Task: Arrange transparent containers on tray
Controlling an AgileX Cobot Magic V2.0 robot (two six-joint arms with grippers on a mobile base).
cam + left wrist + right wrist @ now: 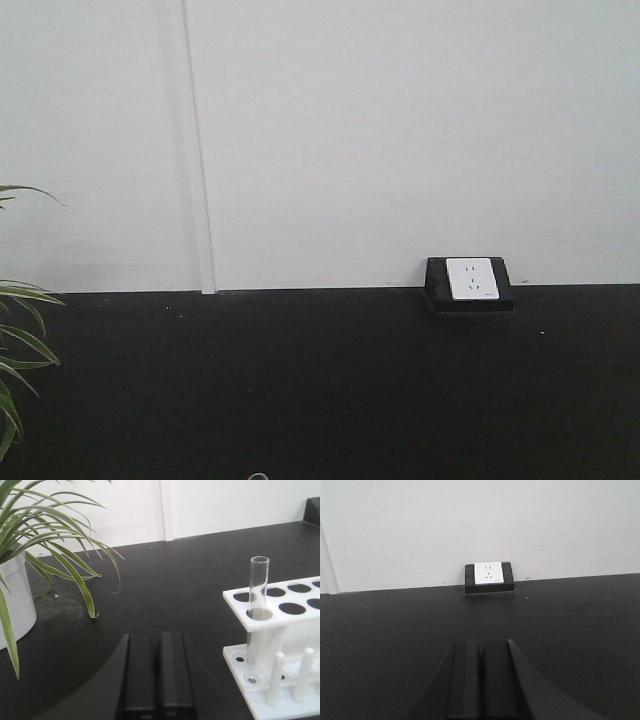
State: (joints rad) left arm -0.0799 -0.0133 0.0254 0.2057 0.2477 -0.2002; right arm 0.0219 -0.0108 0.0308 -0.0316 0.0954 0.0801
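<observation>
One transparent container and no tray appear in view. My left gripper [157, 636] is shut and empty, its two black fingers pressed together low over the black tabletop [165, 575]. It sits between a potted plant on its left and a white rack on its right. My right gripper [480, 642] is also shut with nothing in it, pointing across bare black tabletop toward the wall.
A white rack [300, 620] with round holes holds one upright clear glass tube [259, 585], close to the left gripper's right. A spider plant in a white pot [15, 600] stands at the left; its leaves [20, 340] show in front. A wall socket [488, 574] sits at the table's back edge.
</observation>
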